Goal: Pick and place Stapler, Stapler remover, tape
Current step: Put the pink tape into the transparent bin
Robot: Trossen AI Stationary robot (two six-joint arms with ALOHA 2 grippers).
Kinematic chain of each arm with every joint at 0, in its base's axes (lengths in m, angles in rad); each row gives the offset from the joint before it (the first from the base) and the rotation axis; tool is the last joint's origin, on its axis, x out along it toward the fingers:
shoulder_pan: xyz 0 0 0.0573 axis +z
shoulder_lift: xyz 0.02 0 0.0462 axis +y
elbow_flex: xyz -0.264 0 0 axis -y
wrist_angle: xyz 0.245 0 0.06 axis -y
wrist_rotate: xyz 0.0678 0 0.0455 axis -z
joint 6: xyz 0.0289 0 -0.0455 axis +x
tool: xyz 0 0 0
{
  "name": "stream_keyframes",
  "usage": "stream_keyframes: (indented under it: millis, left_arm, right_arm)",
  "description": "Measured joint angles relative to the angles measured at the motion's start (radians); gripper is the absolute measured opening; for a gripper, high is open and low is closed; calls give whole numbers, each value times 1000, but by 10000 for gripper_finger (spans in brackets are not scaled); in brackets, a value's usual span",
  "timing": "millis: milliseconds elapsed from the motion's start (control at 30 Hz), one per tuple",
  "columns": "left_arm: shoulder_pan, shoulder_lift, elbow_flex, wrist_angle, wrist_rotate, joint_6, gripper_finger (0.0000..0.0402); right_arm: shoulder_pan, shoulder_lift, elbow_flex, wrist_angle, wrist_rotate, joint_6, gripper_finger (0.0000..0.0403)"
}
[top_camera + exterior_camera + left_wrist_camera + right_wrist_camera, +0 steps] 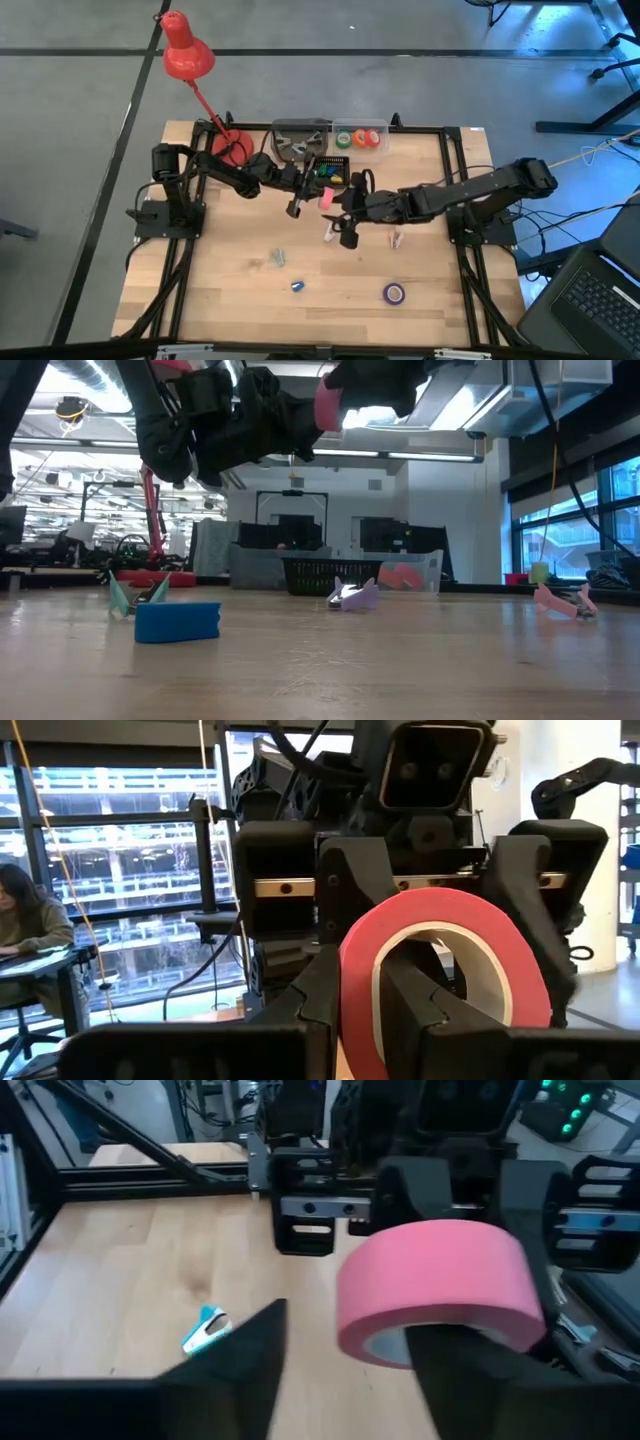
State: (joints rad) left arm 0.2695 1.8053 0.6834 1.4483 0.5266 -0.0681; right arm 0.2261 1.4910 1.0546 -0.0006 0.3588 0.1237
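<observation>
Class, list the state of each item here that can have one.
Pink tape roll: lifted off the table, gripped.
Left end effector: shut on the pink tape roll.
Right end effector: open, flanking that roll.
Purple tape roll: lying flat on the table.

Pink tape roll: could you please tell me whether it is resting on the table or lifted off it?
Lifted: the low view shows the pink tape roll high above the table.

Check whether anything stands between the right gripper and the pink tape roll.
Nothing visible does. The left gripper holds the pink tape roll up above the table, and the right gripper faces it with the roll already against one of its fingers.
</observation>
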Motion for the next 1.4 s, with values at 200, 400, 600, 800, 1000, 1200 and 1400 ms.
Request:
stream_keyframes:
  millis: [200, 400, 600, 800, 1000, 1200, 1400]
  left_arm:
    - [0, -1, 1, 1, 2, 11, 33]
    - [1, -1, 3, -8, 7, 3, 33]
    - [-4, 1, -2, -57, -91, -84, 107]
    - [-4, 2, -1, -128, -158, -75, 221]
    - [-15, 2, 28, -116, -155, -71, 268]
    - [-42, 2, 58, -114, -140, -73, 269]
    - [-59, 2, 81, -114, -139, -76, 271]
  right_arm:
    - [-15, 0, 0, 2, -3, 14, 33]
    - [-14, 1, 1, -13, 59, 26, 33]
    - [-12, -7, 77, -304, 216, 56, 33]
    - [-33, -19, 203, -801, 526, 255, 32]
    - [-241, -20, 234, -929, 327, 248, 32]
    - [-532, 11, 234, -794, -58, 26, 32]
    - [-716, 90, 236, -695, -276, -54, 32]
